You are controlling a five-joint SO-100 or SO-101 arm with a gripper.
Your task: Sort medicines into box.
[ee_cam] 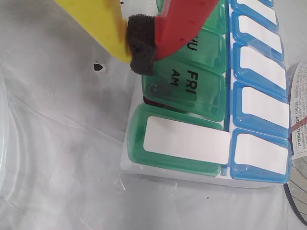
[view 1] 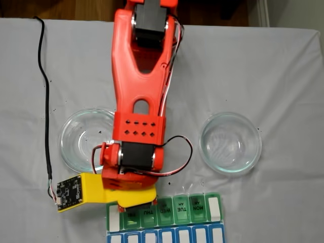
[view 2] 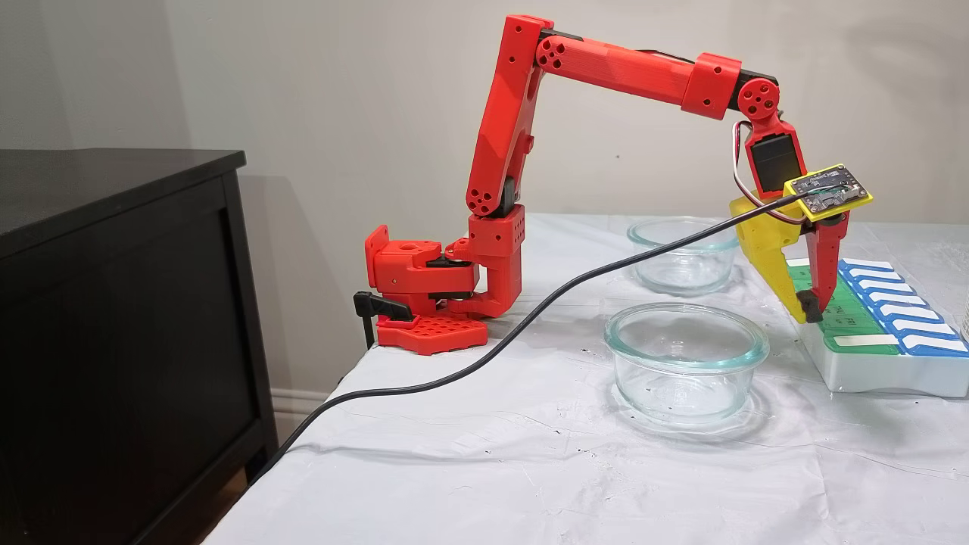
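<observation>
The box (ee_cam: 192,139) is a pill organizer with a row of green lids beside a row of blue lids, lying at the near table edge (view 1: 167,223) and at the right in the side fixed view (view 2: 870,333). My gripper (ee_cam: 141,48) has one yellow and one red finger with black foam pads (ee_cam: 139,36) pressed together. It is shut, hovering just above the green FRI lid (ee_cam: 184,84) at the box's end (view 2: 808,314). No medicines are in view. A dark red sliver (ee_cam: 156,102) peeks from under the FRI lid; I cannot tell what it is.
Two clear glass dishes, both looking empty, stand on the white cloth: one left of the arm (view 1: 83,139) and one right (view 1: 230,143). A black cable (view 2: 530,318) trails across the table. A dark cabinet (view 2: 113,303) stands beside the table.
</observation>
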